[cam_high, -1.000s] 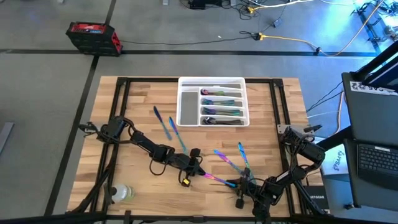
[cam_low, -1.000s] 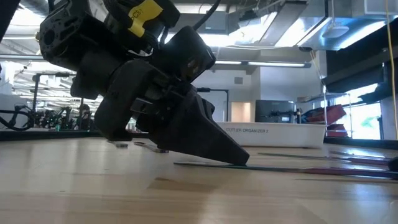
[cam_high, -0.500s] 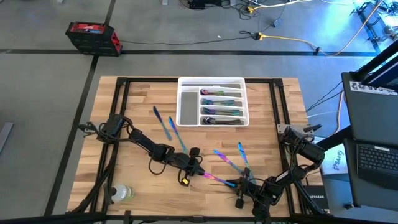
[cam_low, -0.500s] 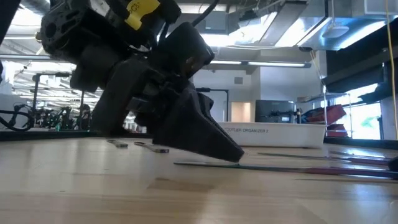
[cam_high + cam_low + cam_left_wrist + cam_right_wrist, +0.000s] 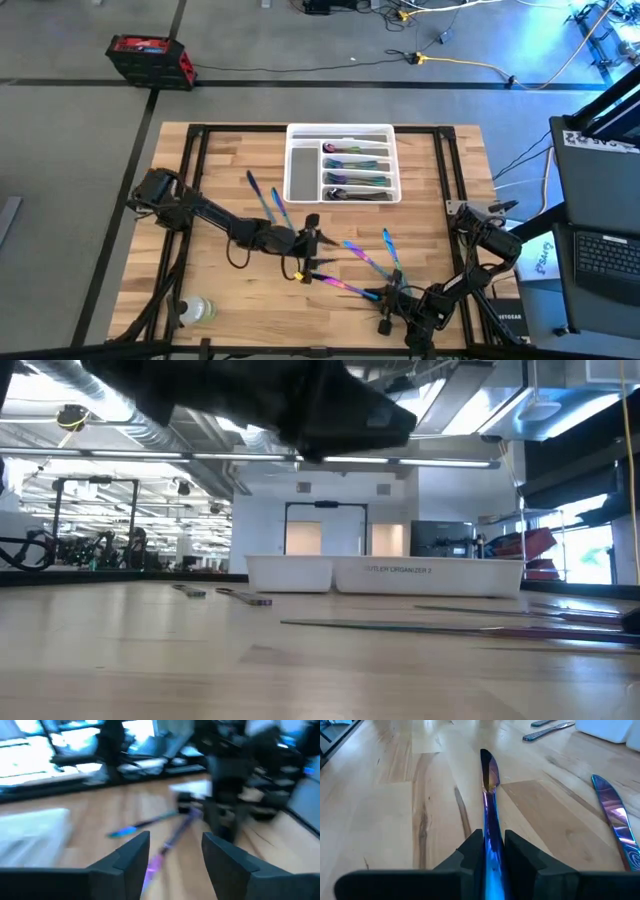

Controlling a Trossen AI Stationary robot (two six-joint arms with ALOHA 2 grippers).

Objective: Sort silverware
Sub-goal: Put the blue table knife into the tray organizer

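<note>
Iridescent silverware lies flat on the wooden table: two blue pieces [image 5: 270, 205] left of centre and two more [image 5: 372, 255] right of centre. Several lie in the white tray [image 5: 340, 128] at the far side. My left gripper [image 5: 310, 238] hangs open above the table's middle, and a purple piece [image 5: 170, 842] shows on the table beyond its fingers. My right gripper [image 5: 384, 296], low near the front edge, is shut on a slim blue-purple piece [image 5: 342, 287]. My right gripper pinches one end of the blue-purple piece [image 5: 492, 827] between its two fingers. The fingers come low from the table's right side and lie along the piece. It runs out toward the left, and its rounded free end [image 5: 488, 765] lies at the table top.
A clear plastic bottle [image 5: 195, 311] lies at the near left corner. A black frame [image 5: 196, 160] runs along the table's edges. Bare wood shows left of the tray and along the front centre. A laptop [image 5: 605, 260] stands off the right side.
My left gripper has risen off the table top, where its tip was down at the free end of the blue-purple piece. It has gone a little toward the far edge, tipped up closer to level, and opened. The piece has stayed where it lay.
</note>
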